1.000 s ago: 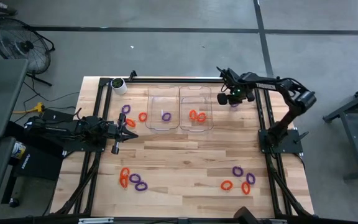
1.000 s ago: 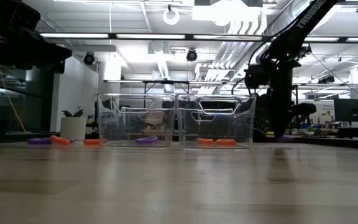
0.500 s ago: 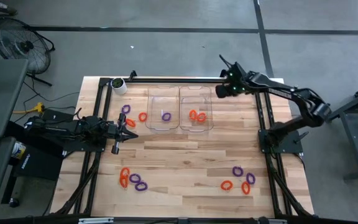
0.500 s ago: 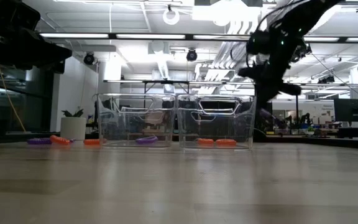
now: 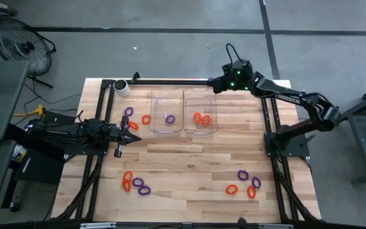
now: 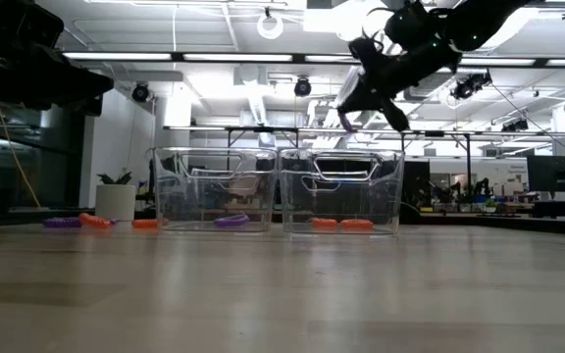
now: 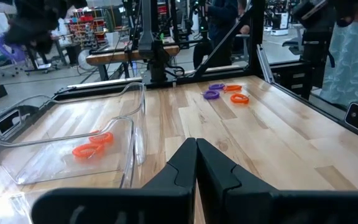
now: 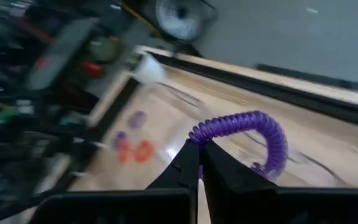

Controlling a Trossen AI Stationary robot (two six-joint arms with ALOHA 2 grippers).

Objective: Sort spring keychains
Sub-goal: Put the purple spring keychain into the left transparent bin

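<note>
So the purple spring keychain (image 8: 253,134) is pinched in the right gripper (image 8: 199,163), fingers clamped on one end of the coil while the rest loops out in a springy arc. In the low view that gripper (image 6: 353,108) hangs well above the tops of the two clear trays (image 5: 184,109), up over the far edge of the table (image 5: 189,159) by the black rail.

The rest of the spring keychains are scattered about. One purple coil (image 5: 169,119) lies in the left tray and two orange ones (image 5: 201,118) in the right tray. A few purple and orange ones (image 5: 136,119) sit just beside the left tray, next to the left gripper (image 5: 136,125), which is shut on nothing and parked well above the table's left side. Another bunch (image 5: 135,183) is near the front left, and one more bunch (image 5: 244,182) near the front right.

Plenty of open wood in the middle of the table, between the trays and the front clusters. The top is pale butcher-block planks with a black metal frame around the edges. The trays are see-through plastic with rounded corners, standing side by side and touching. A green plant in a white pot stands at the far left corner. Beyond the table it's grey concrete floor, with a fan (image 5: 18,43) off to the far left.
</note>
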